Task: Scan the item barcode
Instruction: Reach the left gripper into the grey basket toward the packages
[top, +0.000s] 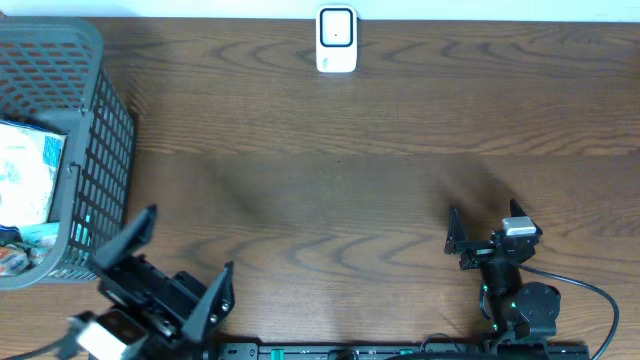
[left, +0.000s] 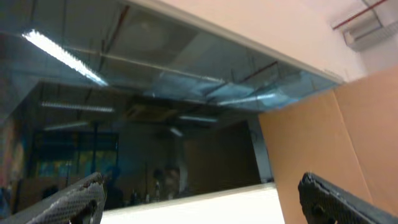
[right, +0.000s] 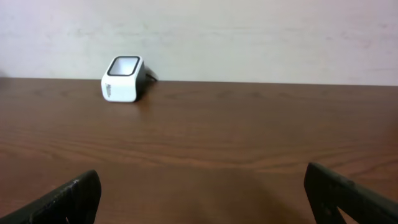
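The white barcode scanner stands at the far edge of the table, its window facing up; the right wrist view shows the scanner far ahead to the left. Items lie in the grey basket at the left, the top one a white and blue packet. My left gripper hovers open and empty near the front left, just right of the basket. Its camera looks up at a window and ceiling, with both fingers wide apart. My right gripper is open and empty at the front right, low over the wood.
The brown wooden table stretches between the arms and the scanner. More packets sit lower in the basket. A black cable runs from the right gripper. A pale wall rises behind the table.
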